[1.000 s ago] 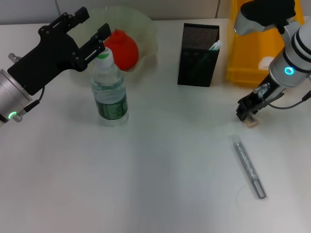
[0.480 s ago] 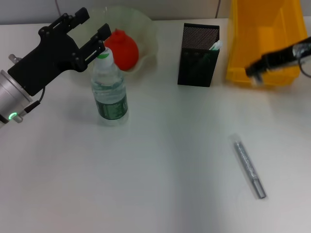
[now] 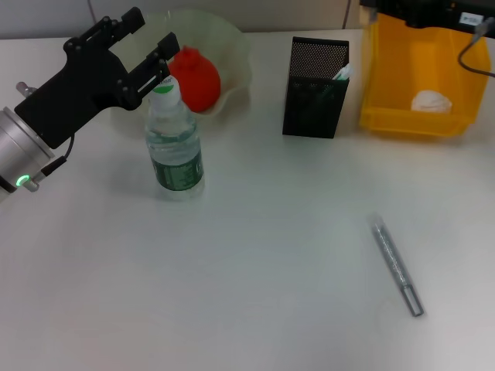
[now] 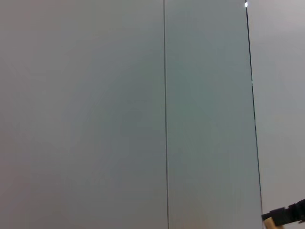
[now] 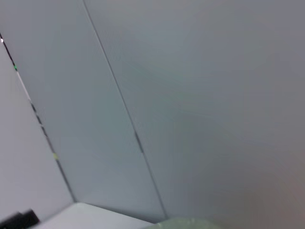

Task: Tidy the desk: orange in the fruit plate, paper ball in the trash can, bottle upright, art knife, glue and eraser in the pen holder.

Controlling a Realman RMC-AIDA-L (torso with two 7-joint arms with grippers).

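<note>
On the white desk (image 3: 232,294), the small clear plastic water bottle (image 3: 175,143) with a dark green label and white cap stands upright. The left gripper (image 3: 143,42) hangs just above and behind its cap, black fingers spread apart and holding nothing. Just behind the bottle, the red-orange round orange (image 3: 195,78) lies in the wide translucent pale-green fruit plate (image 3: 232,42). The black metal mesh pen holder (image 3: 315,86) stands to the right of the plate, a white-tipped item poking from it. Beside it, the bright yellow plastic trash can (image 3: 414,69) holds the white crumpled paper ball (image 3: 431,100). Only a dark part of the right arm (image 3: 418,9) shows above the can; I cannot tell its gripper's state. A slim silver art knife (image 3: 397,265) lies alone, well apart from both arms.
</note>
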